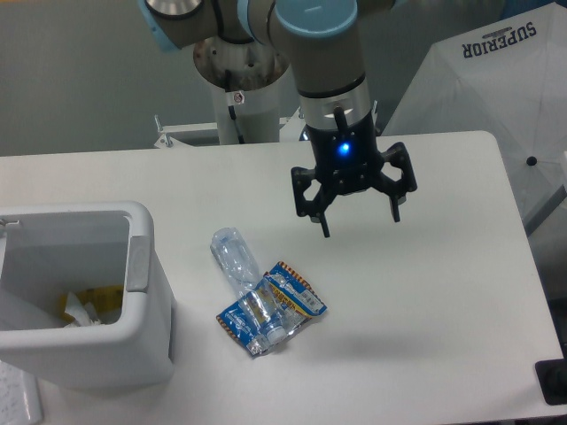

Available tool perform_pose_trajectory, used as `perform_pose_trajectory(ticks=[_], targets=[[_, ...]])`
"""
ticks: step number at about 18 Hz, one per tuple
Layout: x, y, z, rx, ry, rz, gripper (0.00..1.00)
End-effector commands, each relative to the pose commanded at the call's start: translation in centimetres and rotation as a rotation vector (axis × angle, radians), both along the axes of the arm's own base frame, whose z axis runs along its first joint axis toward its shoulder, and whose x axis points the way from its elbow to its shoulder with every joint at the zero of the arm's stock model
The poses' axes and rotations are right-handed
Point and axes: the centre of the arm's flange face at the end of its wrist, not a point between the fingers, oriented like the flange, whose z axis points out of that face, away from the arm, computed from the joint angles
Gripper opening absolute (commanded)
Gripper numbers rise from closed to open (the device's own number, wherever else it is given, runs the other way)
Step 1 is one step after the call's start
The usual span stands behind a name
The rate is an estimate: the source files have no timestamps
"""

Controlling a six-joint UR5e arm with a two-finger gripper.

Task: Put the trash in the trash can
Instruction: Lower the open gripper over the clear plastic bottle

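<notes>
Fixed camera, single view. Nearest you, at lower left, stands the trash can (151, 301): white, boxy, rounded corners, thick rim, open at the top. Some yellow and white scraps already lie in its bottom.

Just right of the can, on the bench (425, 301), are the two pieces of trash. The bottle (237, 258) is clear plastic, crushed, lying on its side at a slant, its white cap end toward you. The wrapper (297, 297) is flat crinkled foil, blue with yellow, and sits partly under the bottle's lower end, so the two touch and overlap.

The gripper (359, 221) hangs above the bench, up and to the right of the trash, fingers spread apart and holding nothing. A blue light glows on its body.

Judgement: you are at the approach step; neither item is grasped yet. The next move calls for travel left and toward the camera, then a descent over one item. The bottle looks the easier first pick, its body offering something to close on. The wrapper lies flat and may need an edge grip.
</notes>
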Motion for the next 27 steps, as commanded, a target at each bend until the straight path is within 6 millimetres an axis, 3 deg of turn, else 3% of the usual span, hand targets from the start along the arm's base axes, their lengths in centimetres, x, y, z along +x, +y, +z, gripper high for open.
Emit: perform_pose_trajectory(ticks=[4,7,13,16,22,27], targets=[[-0.3,0.1,0.3,0.009,0.002,0.012,1.0],[0.2,0.1,-1.4,-0.012,-0.025,0.003,1.0],[0.2,0.8,-6.8,-0.047,-0.111,0.04,1.0],[4.0,3.5,-10.3,-0.048,-0.141,-0.013,1.0],[6.0,7.5,-17.7,-0.061,-0.293,-0.004,1.0],[5.2,9.0,-22.6,-0.028,-0.368,0.104,1.0]])
